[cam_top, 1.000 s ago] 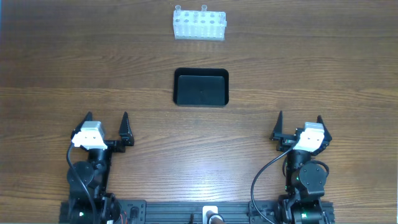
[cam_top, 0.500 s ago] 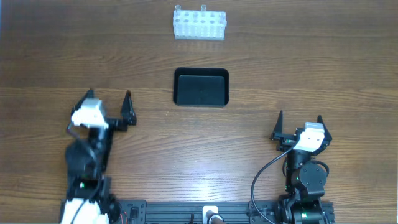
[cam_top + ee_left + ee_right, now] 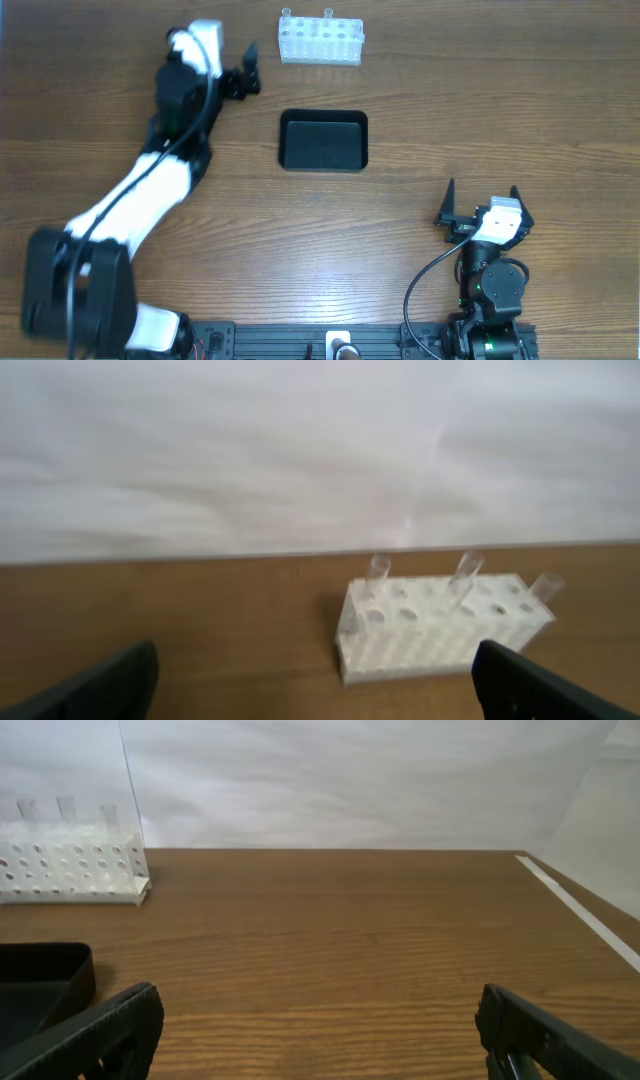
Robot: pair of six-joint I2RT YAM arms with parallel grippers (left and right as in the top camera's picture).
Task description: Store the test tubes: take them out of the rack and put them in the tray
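Test tubes are probably light, slick and fragile; grasp the exposed upper wall. Left gripper and right gripper are spread and empty. Rack sits at 2 o'clock of the left gripper.

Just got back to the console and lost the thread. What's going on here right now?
The left arm is stretched out toward the rack. Its left pincer is open and empty, close to the rack's left end and not touching it. Three test tubes stand in the rack, and the black tray in front of it holds none yet. The right arm is folded near its own side, with the right pincer open and holding nothing.
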